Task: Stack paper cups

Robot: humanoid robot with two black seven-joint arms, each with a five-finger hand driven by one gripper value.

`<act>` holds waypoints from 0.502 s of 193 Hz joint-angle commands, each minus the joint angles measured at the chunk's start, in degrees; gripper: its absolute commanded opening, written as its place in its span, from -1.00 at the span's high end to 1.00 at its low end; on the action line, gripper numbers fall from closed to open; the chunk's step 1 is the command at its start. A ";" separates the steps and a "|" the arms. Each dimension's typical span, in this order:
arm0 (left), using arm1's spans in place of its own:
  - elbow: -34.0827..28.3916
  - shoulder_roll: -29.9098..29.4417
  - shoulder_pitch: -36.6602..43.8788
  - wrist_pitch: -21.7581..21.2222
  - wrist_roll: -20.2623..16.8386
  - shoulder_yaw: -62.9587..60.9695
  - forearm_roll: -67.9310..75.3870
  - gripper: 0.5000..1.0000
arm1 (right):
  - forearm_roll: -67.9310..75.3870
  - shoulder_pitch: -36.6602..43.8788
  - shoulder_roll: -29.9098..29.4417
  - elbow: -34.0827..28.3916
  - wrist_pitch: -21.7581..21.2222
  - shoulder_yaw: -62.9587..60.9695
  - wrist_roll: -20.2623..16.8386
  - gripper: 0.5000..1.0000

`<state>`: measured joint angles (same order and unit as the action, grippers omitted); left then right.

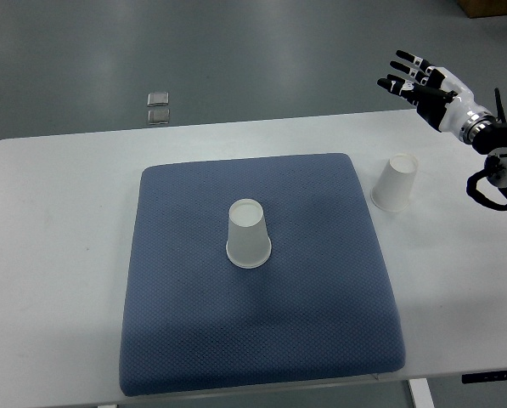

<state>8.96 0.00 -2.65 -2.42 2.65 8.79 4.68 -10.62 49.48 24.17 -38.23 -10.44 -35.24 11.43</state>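
Neither paper cup carries any print I can read. One cup (248, 234) stands upside down at the middle of the blue mat (321, 340); the other cup (395, 182) sits upside down on the white bench (58, 255), just right of the mat. At upper right, the right hand (423, 85) hovers, fingers spread wide, empty.

Two white paper cups, both upside down with the wide rim on the surface and the narrow base up. One paper cup (248, 234) near the middle of the frame, standing on the centre of a blue cushion pad (185, 340), leaning slightly toward the viewer in perspective. The other paper cup (395, 182) at right of centre, on the white table (58, 255) just beside the pad's upper right corner, well apart from the first.
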 commanded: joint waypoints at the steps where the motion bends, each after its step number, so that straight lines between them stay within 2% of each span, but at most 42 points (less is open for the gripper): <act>1: 0.01 0.00 0.01 0.05 -0.01 0.00 -0.02 -1.00 | -0.02 0.00 0.18 0.00 -0.10 0.00 0.09 -0.69; 61: 0.01 0.00 0.01 0.05 -0.01 0.00 -0.02 -1.00 | 0.07 -0.44 -0.52 0.00 -0.10 -0.09 0.09 -0.69; 97: 0.01 0.00 0.01 0.05 -0.01 0.00 -0.02 -1.00 | 0.07 -0.35 -0.35 0.00 -1.86 0.00 0.00 -0.69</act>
<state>8.95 0.00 -2.63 -2.37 2.64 8.79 4.67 -10.57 49.05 23.66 -38.23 -11.45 -35.29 11.57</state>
